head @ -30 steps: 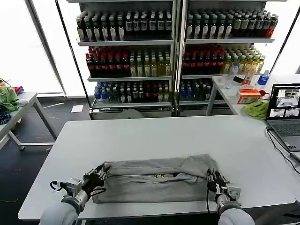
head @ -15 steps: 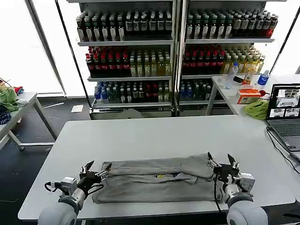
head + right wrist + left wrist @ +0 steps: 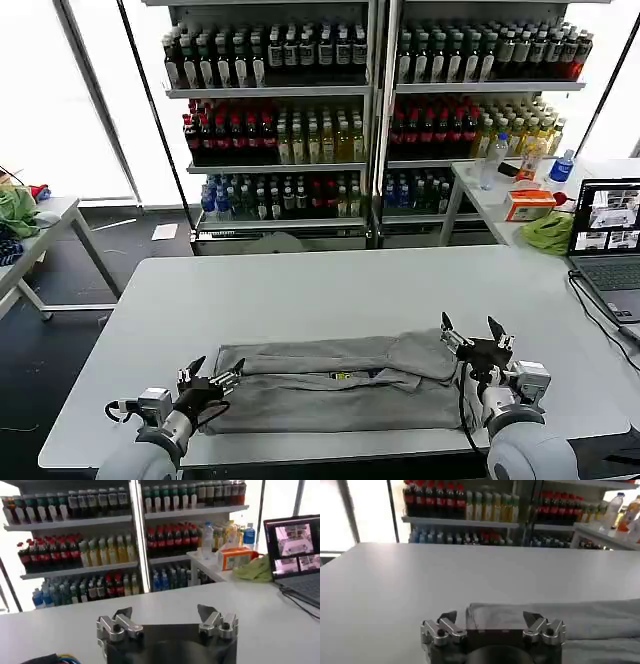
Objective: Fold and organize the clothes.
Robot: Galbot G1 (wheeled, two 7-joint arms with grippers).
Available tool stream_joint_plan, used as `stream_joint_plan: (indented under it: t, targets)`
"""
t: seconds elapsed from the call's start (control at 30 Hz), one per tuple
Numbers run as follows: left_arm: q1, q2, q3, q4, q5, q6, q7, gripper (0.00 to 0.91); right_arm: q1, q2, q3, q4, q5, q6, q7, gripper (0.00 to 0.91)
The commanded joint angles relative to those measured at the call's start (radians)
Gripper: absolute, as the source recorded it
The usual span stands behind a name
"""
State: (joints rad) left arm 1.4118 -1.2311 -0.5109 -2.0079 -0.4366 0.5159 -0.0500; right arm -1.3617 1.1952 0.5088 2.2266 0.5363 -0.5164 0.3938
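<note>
A light grey T-shirt (image 3: pixel 340 385) lies folded into a long band across the near part of the white table (image 3: pixel 320 290), a small coloured print showing at its middle. My left gripper (image 3: pixel 213 370) stands open at the band's left end, low over the table; in the left wrist view the cloth's end (image 3: pixel 555 620) lies just ahead of the open left gripper (image 3: pixel 490 616). My right gripper (image 3: pixel 470 329) is open and lifted a little above the band's right end. The right gripper (image 3: pixel 165 612) holds nothing, with bare table beyond it.
A laptop (image 3: pixel 607 245) with a cable sits at the table's right edge. A side table behind it carries a green cloth (image 3: pixel 548 232), an orange box and bottles. Shelves of bottles (image 3: pixel 370 110) fill the back. Another table with cloths (image 3: pixel 18 212) stands far left.
Both grippers stayed open. The right one rose and drew back from the cloth; the left one stayed low at the left end. The band settled flatter.
</note>
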Motion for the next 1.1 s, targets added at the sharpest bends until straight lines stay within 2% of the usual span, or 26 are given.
stream_joint_plan:
  t: [0.03,0.73,0.77,0.83,0.87,0.9,0.97,1.1]
  targets:
    - [0.002,-0.029,-0.004,0.009,0.000,0.002,-0.003,0.907,-0.004,0.000,-0.001,0.014,0.001,0.001,-0.001,0.907]
    - [0.010,-0.042,0.004,0.067,0.035,-0.027,0.020,0.907,-0.016,-0.006,0.009,0.010,0.004,0.010,-0.003,0.907]
    - [0.011,-0.042,0.003,0.069,0.035,-0.028,0.021,0.856,-0.016,-0.006,0.008,0.010,0.004,0.010,-0.003,0.907]
    - [0.009,-0.043,0.003,0.077,0.035,-0.031,0.024,0.524,-0.014,-0.006,0.008,0.011,0.005,0.010,-0.003,0.907]
    - [0.009,-0.044,0.003,0.079,0.035,-0.031,0.024,0.232,-0.012,-0.006,0.008,0.011,0.005,0.010,-0.003,0.907]
    - [0.009,-0.045,0.004,0.079,0.035,-0.035,0.025,0.111,-0.010,-0.006,0.009,0.012,0.007,0.009,-0.002,0.907]
    - [0.010,-0.045,0.005,0.078,0.035,-0.039,0.027,0.020,-0.007,-0.008,0.010,0.012,0.010,0.009,-0.002,0.907]
    - [0.013,-0.045,0.007,0.074,0.035,-0.041,0.030,0.010,-0.002,-0.010,0.010,0.008,0.014,0.009,-0.001,0.907]
